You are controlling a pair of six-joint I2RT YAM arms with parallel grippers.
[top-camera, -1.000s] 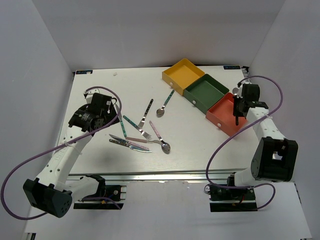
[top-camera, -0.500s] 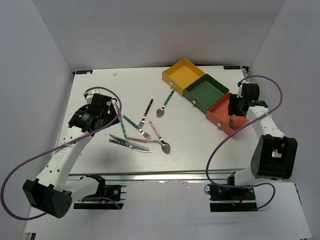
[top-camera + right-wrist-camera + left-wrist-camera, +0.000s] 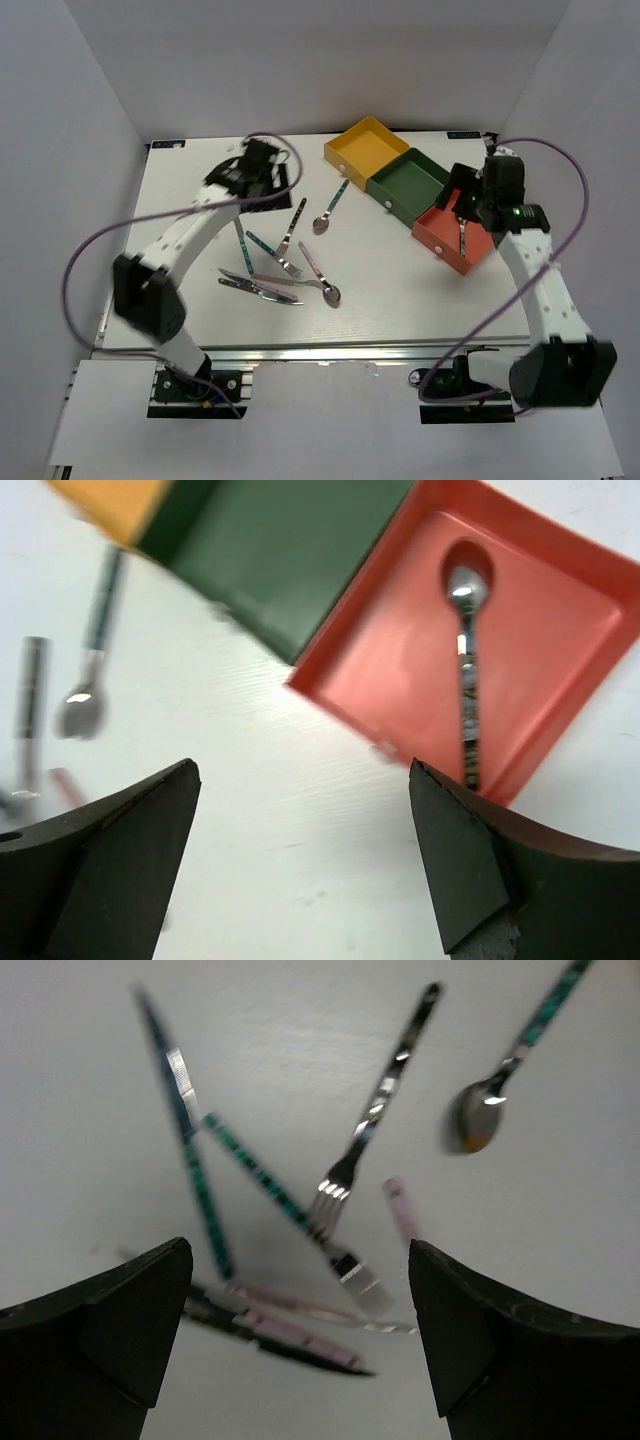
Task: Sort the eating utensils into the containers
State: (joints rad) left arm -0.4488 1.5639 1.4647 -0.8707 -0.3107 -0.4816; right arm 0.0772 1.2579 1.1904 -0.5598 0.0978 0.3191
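Right wrist: spoon [image 3: 467,690] in red-orange tray [image 3: 560,630] (R gripper [image 3: 302,780] spread wide).

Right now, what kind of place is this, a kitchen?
Probably a robot test bench, not a kitchen: left arm and right arm fixed to a white table, plain white walls around it, cutlery and three coloured trays laid out.
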